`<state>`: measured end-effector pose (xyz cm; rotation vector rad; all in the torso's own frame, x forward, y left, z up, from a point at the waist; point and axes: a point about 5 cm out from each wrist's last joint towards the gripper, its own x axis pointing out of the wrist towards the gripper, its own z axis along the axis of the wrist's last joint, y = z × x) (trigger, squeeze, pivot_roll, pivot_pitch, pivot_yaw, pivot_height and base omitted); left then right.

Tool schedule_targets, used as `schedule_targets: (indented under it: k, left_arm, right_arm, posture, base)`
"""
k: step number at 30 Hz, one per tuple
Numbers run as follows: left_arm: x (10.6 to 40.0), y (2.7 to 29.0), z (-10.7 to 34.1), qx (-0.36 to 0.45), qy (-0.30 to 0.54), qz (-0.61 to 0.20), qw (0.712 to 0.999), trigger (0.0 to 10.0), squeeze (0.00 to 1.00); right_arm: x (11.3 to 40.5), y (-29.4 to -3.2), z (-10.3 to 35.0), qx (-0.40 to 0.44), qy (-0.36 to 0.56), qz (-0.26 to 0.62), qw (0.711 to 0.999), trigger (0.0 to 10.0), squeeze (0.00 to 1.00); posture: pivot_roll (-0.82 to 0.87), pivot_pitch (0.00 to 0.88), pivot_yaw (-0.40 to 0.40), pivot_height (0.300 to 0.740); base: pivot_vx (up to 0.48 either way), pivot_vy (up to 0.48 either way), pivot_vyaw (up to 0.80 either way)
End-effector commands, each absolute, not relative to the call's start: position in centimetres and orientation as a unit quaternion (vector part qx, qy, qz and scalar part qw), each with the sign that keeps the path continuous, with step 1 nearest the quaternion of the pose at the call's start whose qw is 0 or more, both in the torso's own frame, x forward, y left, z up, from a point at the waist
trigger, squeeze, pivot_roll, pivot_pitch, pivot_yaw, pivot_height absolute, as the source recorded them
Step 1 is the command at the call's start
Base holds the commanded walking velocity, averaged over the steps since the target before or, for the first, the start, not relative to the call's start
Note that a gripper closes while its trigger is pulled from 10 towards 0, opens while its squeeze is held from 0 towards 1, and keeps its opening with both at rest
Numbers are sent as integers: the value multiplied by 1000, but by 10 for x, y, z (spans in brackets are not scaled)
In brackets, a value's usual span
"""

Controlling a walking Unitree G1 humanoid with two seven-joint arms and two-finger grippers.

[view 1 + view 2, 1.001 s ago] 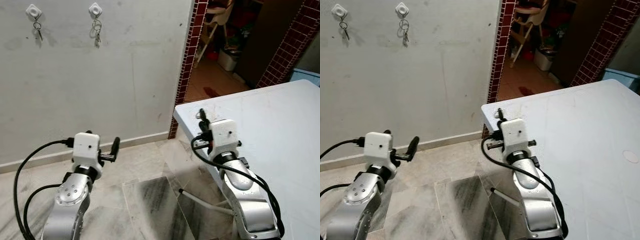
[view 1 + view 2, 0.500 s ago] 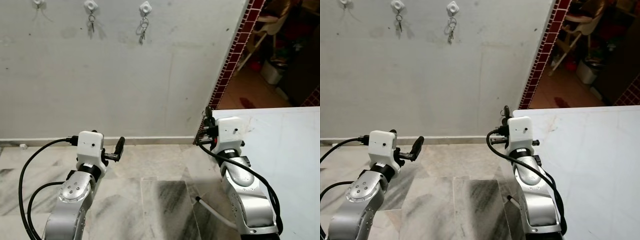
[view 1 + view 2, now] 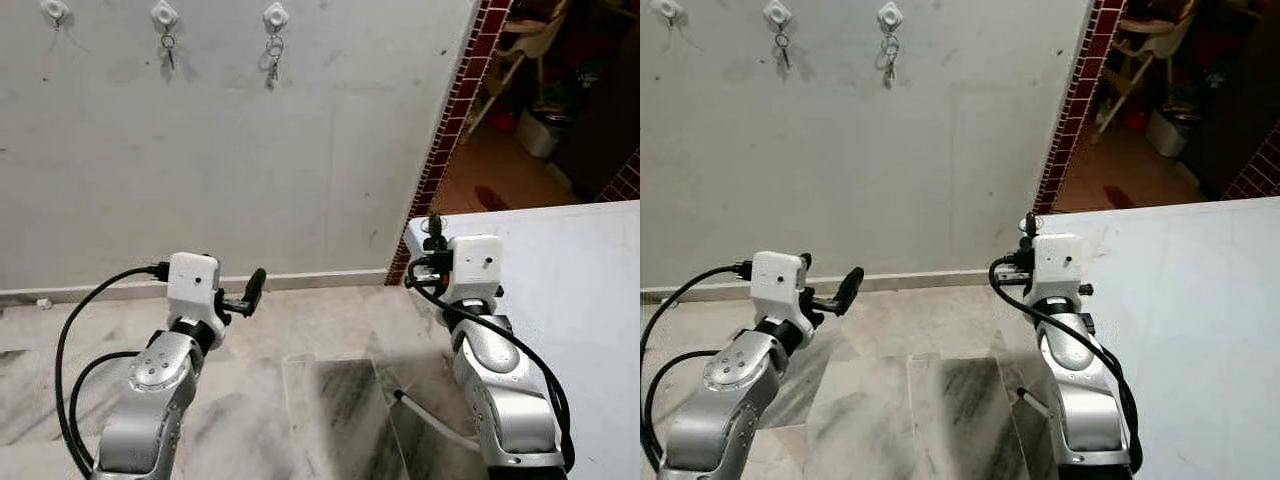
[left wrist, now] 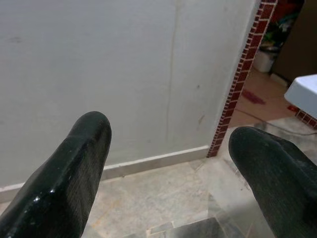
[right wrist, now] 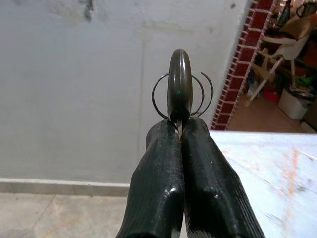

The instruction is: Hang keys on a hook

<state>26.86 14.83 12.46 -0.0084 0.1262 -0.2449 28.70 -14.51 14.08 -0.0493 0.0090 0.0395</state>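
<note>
Right tool pinches keys; hooks high on wall.

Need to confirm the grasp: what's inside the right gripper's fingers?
The right gripper is shut on a key whose dark head and wire rings stick out above the fingertips. Its blade is covered by the fingers.

A grey wall meets a marble floor, with a brick pillar and white table right.
</note>
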Motion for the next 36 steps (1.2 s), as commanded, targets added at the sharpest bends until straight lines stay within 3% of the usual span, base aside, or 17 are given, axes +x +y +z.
schedule_targets:
  k: [1, 32, 36]
  left_arm:
    - [269, 152, 125, -1, 68, -122, 990, 10000, 0]
    - [283, 151, 129, 2, 68, -118, 991, 10000, 0]
    - [284, 147, 134, -1, 52, -126, 991, 10000, 0]
  right_arm:
    - [288, -142, 141, -18, 5, 26, 999, 10000, 0]
    - [296, -142, 146, -16, -5, 24, 1000, 10000, 0]
    - [298, -145, 148, -18, -9, 22, 1000, 10000, 0]
  posture:
    - [131, 0, -63, 740]
    - [143, 0, -60, 740]
    - [139, 0, -59, 740]
  base:
    - [0, 480, 0]
    - [0, 480, 0]
    - [0, 0, 0]
